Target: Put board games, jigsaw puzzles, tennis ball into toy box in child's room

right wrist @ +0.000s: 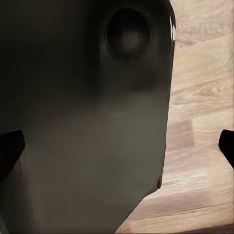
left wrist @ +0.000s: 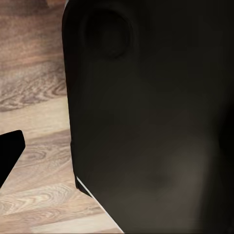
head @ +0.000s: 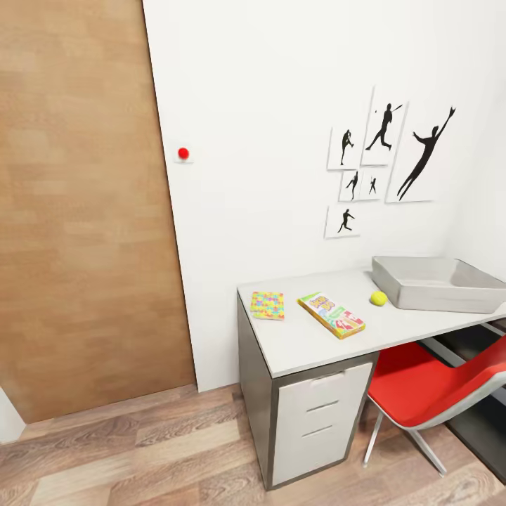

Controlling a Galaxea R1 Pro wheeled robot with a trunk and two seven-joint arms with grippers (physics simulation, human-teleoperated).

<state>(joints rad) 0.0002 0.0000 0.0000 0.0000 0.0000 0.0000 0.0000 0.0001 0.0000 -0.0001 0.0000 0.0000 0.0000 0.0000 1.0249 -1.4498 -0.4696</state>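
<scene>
My count from the head camera

I see one desk (head: 309, 344) with three drawers (head: 320, 414), one toy box (head: 436, 284), one tennis ball (head: 379, 298), one jigsaw puzzle (head: 268, 305), one board game (head: 331, 314), one red chair (head: 429, 383), one wooden door (head: 84, 211), one red wall button (head: 183, 152) and six baseball-player silhouette pictures (head: 383, 165).
</scene>
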